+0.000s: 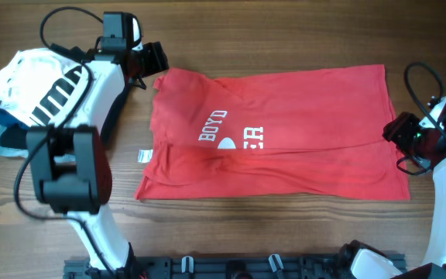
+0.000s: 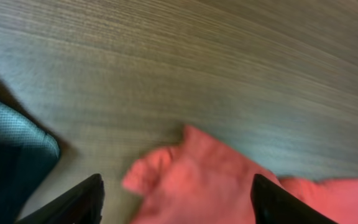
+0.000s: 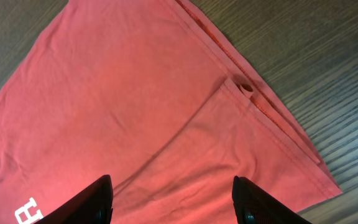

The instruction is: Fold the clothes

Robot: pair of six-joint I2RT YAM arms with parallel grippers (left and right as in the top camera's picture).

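Lying folded on the table (image 1: 285, 232), the red T-shirt (image 1: 308, 147) shows white letters "BOYD" and "ER"; the left fingers (image 2: 79, 202) and right fingers (image 3: 92, 202) stand spread, empty.

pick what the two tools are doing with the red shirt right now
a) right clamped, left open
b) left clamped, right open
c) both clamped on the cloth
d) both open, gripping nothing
d: the wrist views show the left tool and the right tool with fingers spread wide, and the red shirt lies loose on the table, pinched by neither.
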